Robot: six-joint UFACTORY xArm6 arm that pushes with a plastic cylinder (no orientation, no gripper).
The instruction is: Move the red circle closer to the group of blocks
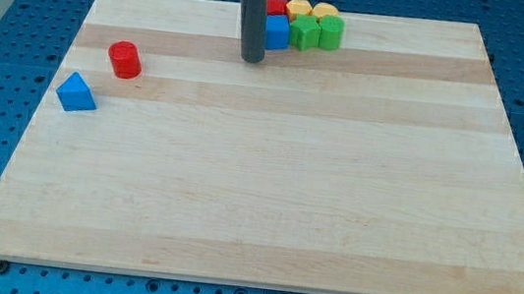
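Note:
The red circle (pixel 125 59), a short cylinder, stands near the board's left edge, toward the view's top. The group of blocks sits at the view's top centre: a red block (pixel 276 6), a blue block (pixel 277 32), two green blocks (pixel 304 33) (pixel 330 32) and two yellow blocks (pixel 298 10) (pixel 325 12), packed together. My tip (pixel 252 59) rests on the board just left of and below the blue block, far to the right of the red circle. The rod partly hides the red and blue blocks.
A blue triangle (pixel 76 92) lies below and left of the red circle, close to the left edge of the wooden board (pixel 267 187). A blue perforated table surrounds the board.

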